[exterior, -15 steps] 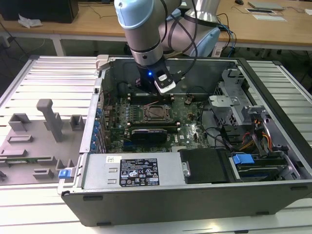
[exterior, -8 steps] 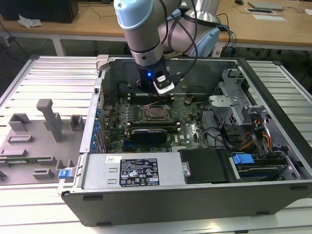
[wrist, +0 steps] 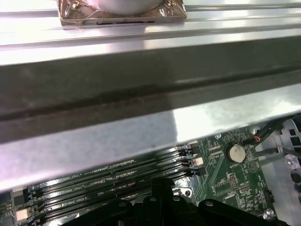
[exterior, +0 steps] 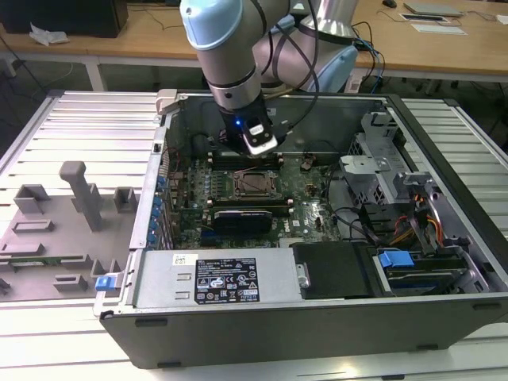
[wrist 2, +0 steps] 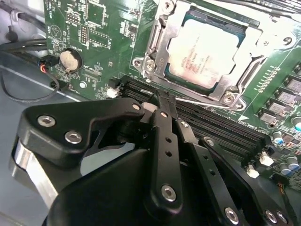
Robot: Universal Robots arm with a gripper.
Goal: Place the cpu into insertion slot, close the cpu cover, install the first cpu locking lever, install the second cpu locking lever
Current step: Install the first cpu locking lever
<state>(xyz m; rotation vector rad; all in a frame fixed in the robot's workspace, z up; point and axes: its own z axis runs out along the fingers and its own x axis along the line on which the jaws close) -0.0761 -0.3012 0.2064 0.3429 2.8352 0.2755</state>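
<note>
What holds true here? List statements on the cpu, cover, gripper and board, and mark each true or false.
1. The cpu is seated on the board. True.
2. The cover stands open, away from the cpu. False: the cover lies flat, framing the cpu.
3. The gripper holds the cpu. False: its fingers are together beside the memory slots, and the cpu lies apart from them.
4. A coin cell sits on the board. True.
5. The case has its side shut. False: it lies open, with the arm reaching in.
</note>
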